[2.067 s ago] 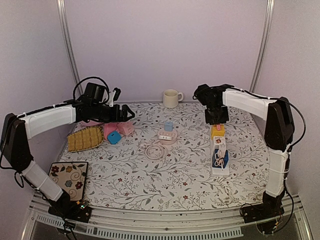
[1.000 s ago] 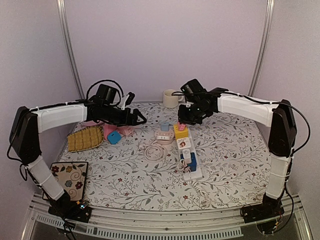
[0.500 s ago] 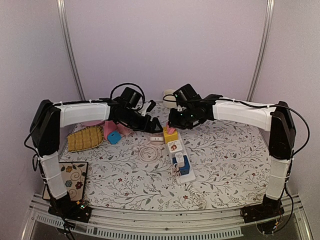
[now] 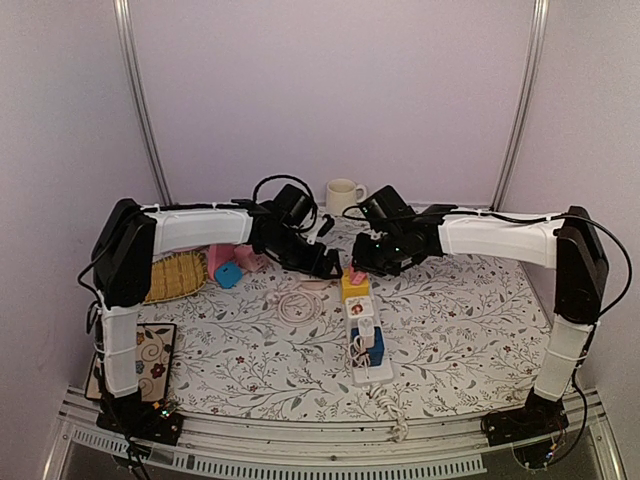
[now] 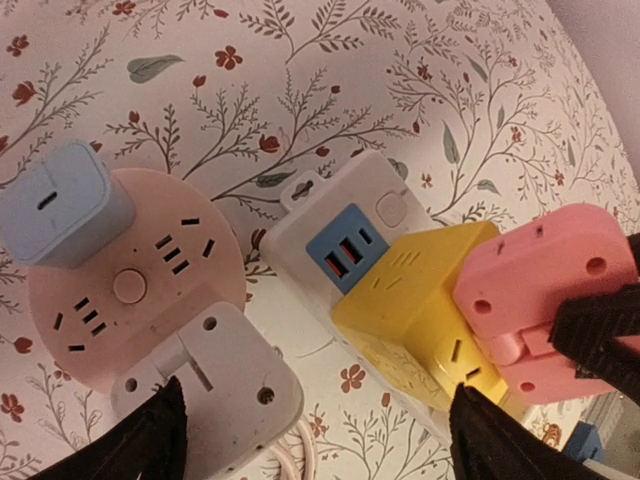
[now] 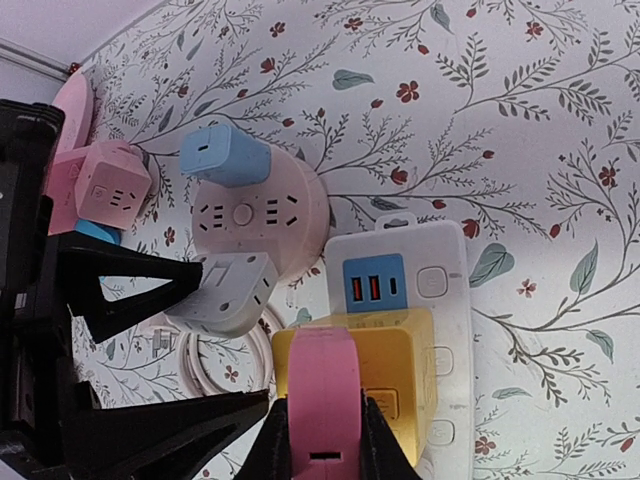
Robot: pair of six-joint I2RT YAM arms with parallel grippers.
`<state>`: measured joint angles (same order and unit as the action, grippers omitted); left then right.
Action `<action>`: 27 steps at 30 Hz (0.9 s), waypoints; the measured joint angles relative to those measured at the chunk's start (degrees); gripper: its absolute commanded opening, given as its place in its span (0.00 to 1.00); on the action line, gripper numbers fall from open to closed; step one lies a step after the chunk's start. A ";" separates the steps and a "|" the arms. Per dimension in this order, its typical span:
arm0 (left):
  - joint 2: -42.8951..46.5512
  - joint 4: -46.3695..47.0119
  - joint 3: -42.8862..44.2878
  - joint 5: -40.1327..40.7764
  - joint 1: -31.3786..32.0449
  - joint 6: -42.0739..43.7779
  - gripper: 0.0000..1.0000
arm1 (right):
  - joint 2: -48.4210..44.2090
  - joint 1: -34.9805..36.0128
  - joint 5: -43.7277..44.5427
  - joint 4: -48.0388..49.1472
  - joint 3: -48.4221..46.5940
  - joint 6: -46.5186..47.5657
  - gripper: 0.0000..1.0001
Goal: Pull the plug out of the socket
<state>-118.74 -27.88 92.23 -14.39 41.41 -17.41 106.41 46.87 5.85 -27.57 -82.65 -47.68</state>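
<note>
One pink plug sits in the yellow cube, pinched by the right gripper; left gripper gapes wide.

Back wall: plain pale lilac panel, well behind the left claw and the right claw.
Poles: bare metal tubes at the back corners, left pole and right pole, each well out to its side of the claws.
Side walls: left wall and right wall, same pale finish.
Table: covered with a white cloth printed with grey-green sprigs and small red flowers; it extends beneath and around both claws.
Front rail: slotted metal edge, on the near side of the claws.
Light: soft, even, faintly pink; shadows weak.
</note>
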 measured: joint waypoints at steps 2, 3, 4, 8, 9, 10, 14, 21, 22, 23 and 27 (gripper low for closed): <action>-0.94 -1.09 1.20 0.55 0.44 0.00 0.91 | -0.26 0.00 0.07 0.24 0.35 -0.42 0.03; -1.42 -1.60 1.95 0.81 0.59 0.00 0.91 | -0.35 0.00 0.07 0.42 0.55 -0.59 0.03; -1.90 -1.88 2.67 1.14 0.76 0.00 0.91 | -0.39 0.00 0.09 0.52 0.63 -0.74 0.03; -2.99 -2.99 4.31 2.14 1.31 0.07 0.92 | -0.46 0.00 0.07 0.57 0.68 -0.83 0.03; -3.17 -3.28 4.66 2.36 1.42 0.11 0.92 | -0.46 0.00 0.04 0.57 0.68 -0.83 0.03; -3.34 -3.54 5.11 2.67 1.60 0.17 0.92 | -0.46 0.00 0.04 0.59 0.68 -0.83 0.03; -3.82 -4.17 6.12 4.02 2.51 0.33 0.91 | -0.48 0.00 0.09 0.59 0.66 -0.66 0.03; -3.80 -4.15 6.12 6.71 3.32 0.22 0.91 | -1.01 -0.02 0.24 0.72 1.09 0.22 0.03; -3.80 -4.02 6.03 6.95 3.43 0.11 0.92 | -1.29 -0.07 0.22 1.09 1.51 0.33 0.03; -3.76 -3.78 5.90 7.17 3.56 -0.02 0.92 | -1.79 -0.15 0.11 1.75 2.27 0.37 0.03; -3.52 -2.89 5.22 7.96 3.96 -0.44 0.92 | -5.31 -1.64 -2.36 6.78 6.51 0.15 0.03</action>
<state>-122.26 -30.76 97.45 -6.44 45.36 -17.85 101.10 45.23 3.49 -20.80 -76.14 -47.53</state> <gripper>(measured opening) 0.916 0.160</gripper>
